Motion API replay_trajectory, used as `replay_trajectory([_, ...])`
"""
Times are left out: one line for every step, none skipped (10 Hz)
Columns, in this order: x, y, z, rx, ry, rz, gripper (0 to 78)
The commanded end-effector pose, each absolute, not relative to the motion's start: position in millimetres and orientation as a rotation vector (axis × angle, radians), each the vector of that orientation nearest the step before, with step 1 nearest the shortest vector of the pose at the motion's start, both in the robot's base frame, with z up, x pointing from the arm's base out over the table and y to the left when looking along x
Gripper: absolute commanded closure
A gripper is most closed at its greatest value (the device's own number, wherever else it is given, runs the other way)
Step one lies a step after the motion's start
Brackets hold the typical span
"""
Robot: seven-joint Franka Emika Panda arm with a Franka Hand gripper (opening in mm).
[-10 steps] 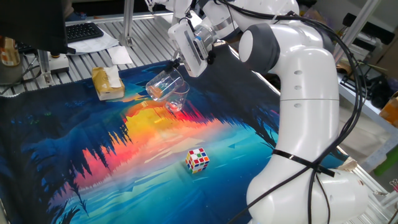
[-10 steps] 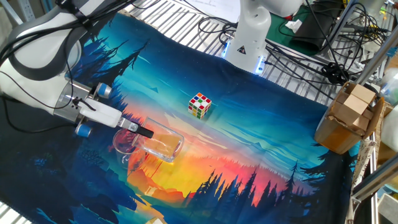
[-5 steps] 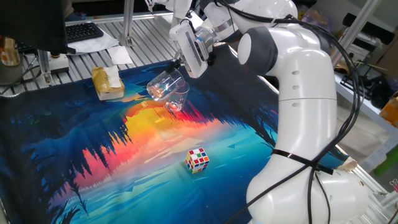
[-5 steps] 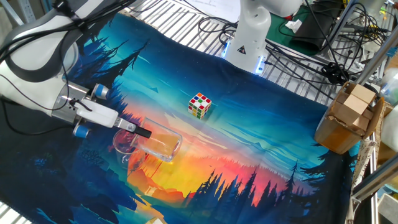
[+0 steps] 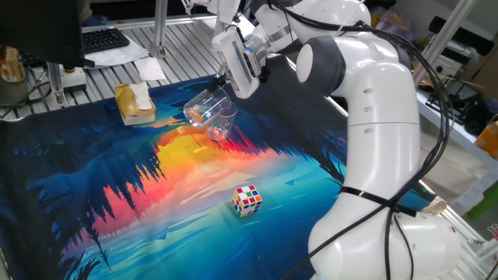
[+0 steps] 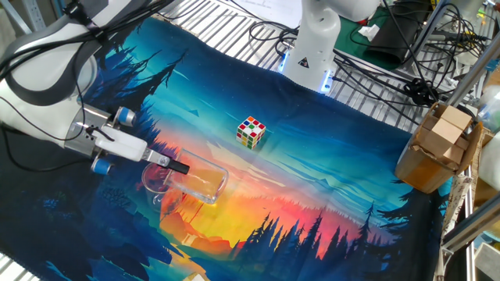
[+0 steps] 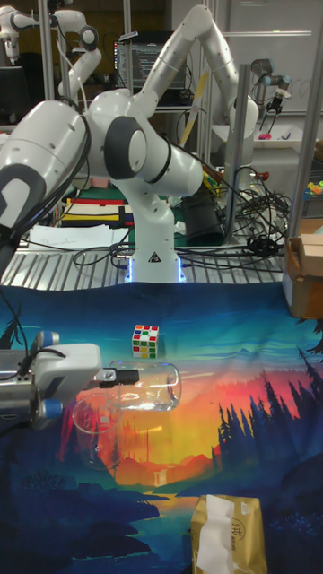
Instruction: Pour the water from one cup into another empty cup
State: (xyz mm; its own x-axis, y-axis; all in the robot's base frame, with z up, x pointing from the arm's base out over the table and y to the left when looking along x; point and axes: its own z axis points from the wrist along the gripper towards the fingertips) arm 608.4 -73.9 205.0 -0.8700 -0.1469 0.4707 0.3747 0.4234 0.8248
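Clear glass cup (image 7: 146,387), tipped on its side, clamped between my fingers (image 7: 126,374) at its rim; my gripper (image 5: 222,80) closed upon it. Mouth overhangs second upright cup (image 7: 92,432) standing on printed mat (image 6: 312,156). Water too faint to discern

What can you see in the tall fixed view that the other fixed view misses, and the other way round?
Only the tall view shows much of the tissue pack, plus more robot arms in the background. Only the other fixed view shows the whole cardboard box at the cloth's edge. Both show the gripper holding a tipped glass over an upright glass, the puzzle cube and the arm's base.
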Motion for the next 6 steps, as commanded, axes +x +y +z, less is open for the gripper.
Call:
replay_trajectory([609.2,-74.7,206.6,-0.2,-2.183,-1.472,76.3])
replay_trajectory([609.2,-74.7,206.6,-0.203,-2.177,-1.474,76.3])
replay_trajectory([609.3,-74.7,206.5,-0.206,-2.168,-1.482,76.3])
replay_trajectory([609.3,-74.8,206.5,-0.208,-2.162,-1.486,76.3])
replay_trajectory([609.3,-74.9,206.4,-0.211,-2.153,-1.494,76.3])
replay_trajectory([609.3,-75.1,206.3,-0.214,-2.137,-1.506,76.3])
